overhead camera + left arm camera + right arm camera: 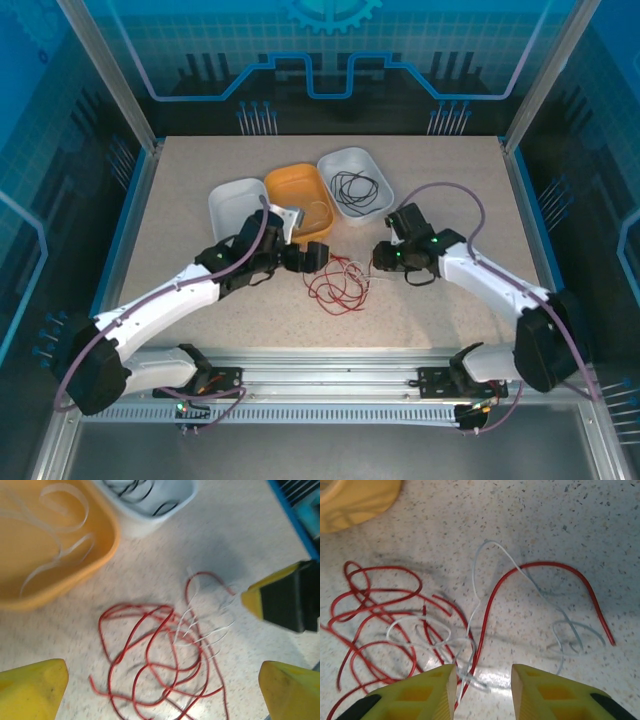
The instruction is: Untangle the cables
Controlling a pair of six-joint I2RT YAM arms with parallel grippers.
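**Left gripper**: yellow fingertips spread wide, holding nothing, above the thin red looped cable on the speckled beige tabletop.

**Right gripper**: fingers narrowly parted. Strands of the red cable and of the thin white cable lie in the gap; whether the pads touch them cannot be told.

**Beyond the left gripper:** an orange plastic tray containing a pale strand, and beside it a white plastic tray holding the thin black coiled cable.

**Enclosure:** blue-lit panels in a metal frame surround the table.

Cable tangle on table in front of mid tray; 2nd cable in rt tray
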